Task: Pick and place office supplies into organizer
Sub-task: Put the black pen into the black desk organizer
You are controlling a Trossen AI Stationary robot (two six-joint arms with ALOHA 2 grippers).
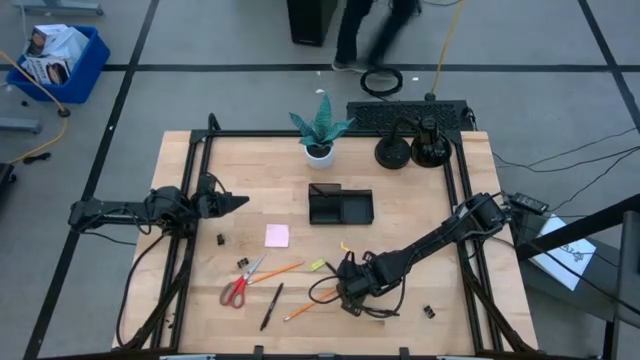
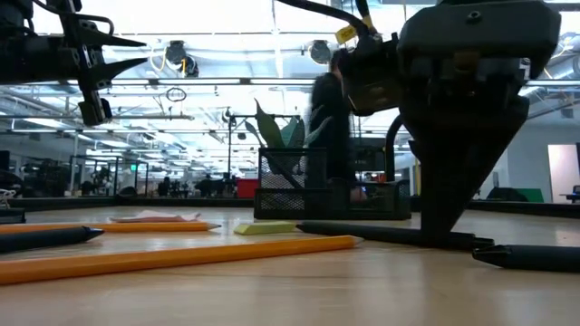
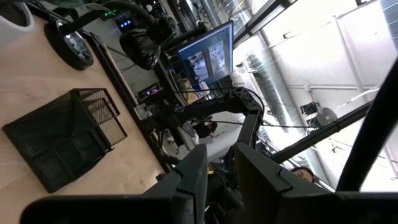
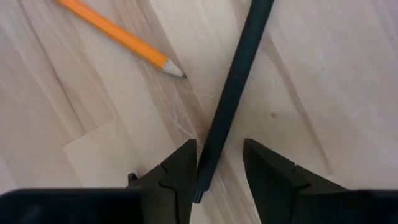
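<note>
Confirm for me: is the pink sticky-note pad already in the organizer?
No, in the high view the pink sticky-note pad lies flat on the bare table, clear of the organizer.

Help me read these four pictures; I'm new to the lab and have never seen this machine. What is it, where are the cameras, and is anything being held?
It is a robot with two dark arms at a wooden table. One picture looks straight down, one looks level across the tabletop, and one comes from each wrist.

The left gripper waits in the air at the table's left side, holding nothing. The right gripper is low over the table, its fingers either side of a black pen with gaps showing, so it is not gripped yet.

Also on the table: the black mesh organizer, red-handled scissors, a pink sticky-note pad, orange pencils, a small yellow-green block, a potted plant.
</note>
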